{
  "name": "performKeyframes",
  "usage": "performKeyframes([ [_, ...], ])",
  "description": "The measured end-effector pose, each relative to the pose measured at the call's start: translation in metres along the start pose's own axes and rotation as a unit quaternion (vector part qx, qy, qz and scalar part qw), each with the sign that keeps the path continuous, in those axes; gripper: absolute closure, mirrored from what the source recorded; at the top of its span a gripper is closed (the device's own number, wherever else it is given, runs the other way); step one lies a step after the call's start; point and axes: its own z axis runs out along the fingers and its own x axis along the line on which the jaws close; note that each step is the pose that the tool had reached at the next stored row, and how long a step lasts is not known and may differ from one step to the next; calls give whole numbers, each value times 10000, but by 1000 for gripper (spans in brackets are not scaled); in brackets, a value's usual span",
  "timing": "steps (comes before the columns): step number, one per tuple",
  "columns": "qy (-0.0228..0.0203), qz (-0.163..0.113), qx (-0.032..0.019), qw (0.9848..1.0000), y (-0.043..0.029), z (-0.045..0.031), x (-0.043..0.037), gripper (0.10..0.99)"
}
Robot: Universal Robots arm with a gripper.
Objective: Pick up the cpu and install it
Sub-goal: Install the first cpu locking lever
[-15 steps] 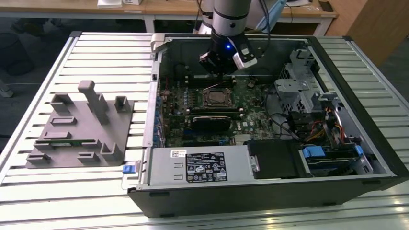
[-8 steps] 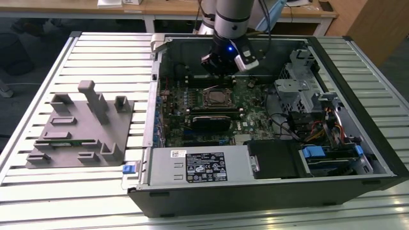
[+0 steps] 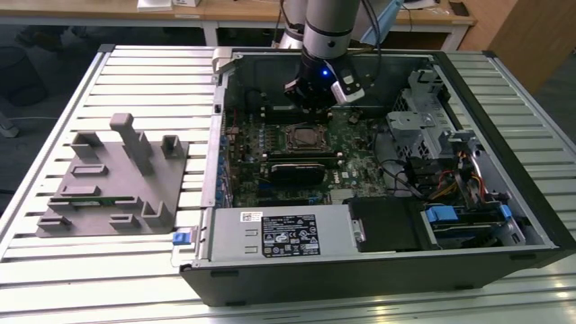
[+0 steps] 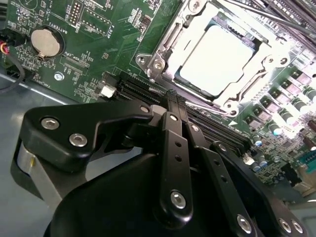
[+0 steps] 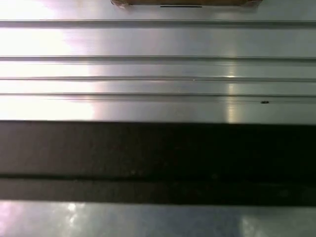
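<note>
Lying open on a slatted aluminium table (image 3: 54, 270), the black computer case (image 3: 360, 277) takes up most of the exterior view, its side panel off and its green motherboard (image 3: 297, 175) exposed. The arm (image 3: 326, 27) reaches down into the case, and the gripper (image 3: 311, 108) hangs just above the board, close over the far edge of the CPU socket (image 3: 304, 138). In the second wrist view the gripper (image 4: 172, 94) has its two black fingers (image 4: 174, 148) pressed together with nothing between them. Just beyond the fingertips in that view, the cpu (image 4: 217, 61) sits flat inside the socket, its silvery-white top bright under the light, with the metal retention frame (image 4: 158, 59) around it. A round coin battery (image 4: 45, 41) lies on the board well to one side of the gripper. Well apart from the gripper, at the exterior view's left, a grey tray (image 3: 112, 185) with upright posts rests on the table. The first wrist view shows the table slats (image 5: 158, 64) and a dark band across them.
</note>
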Motion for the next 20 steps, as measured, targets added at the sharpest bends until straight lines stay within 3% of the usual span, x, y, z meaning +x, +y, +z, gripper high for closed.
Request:
performKeyframes([
  [8, 17, 7, 0, 10000, -5, 64, -19, 980],
  [20, 16, 7, -1, 10000, -3, 37, -26, 980],
])
